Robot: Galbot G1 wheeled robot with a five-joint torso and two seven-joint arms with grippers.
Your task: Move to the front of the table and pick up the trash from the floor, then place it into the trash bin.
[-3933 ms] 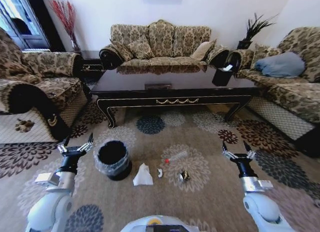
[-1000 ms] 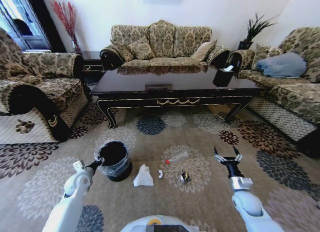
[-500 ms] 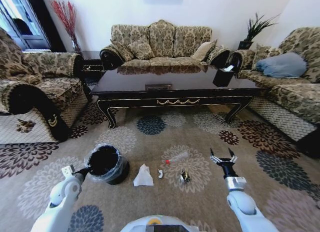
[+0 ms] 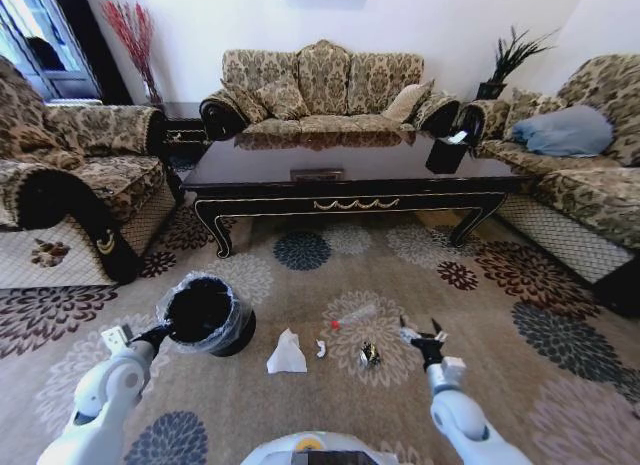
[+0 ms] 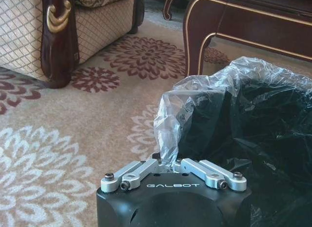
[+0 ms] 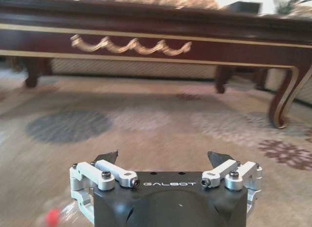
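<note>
The trash bin, black with a ruffled clear bag, is tipped toward my left gripper, which is shut on its rim. In the left wrist view the left gripper pinches the bag at the edge of the trash bin. The trash lies on the carpet: a white tissue, a small white scrap, a clear bottle with a red cap, and a dark wrapper. My right gripper hangs open just right of the wrapper. The right gripper faces the table.
The dark coffee table stands beyond the trash, with sofas behind it and on both sides. A small black container with white paper sits at the table's right end. Open patterned carpet lies around the trash.
My left gripper reached the bin and shut on its rim. My right gripper moved left and down toward the wrapper, staying open.
</note>
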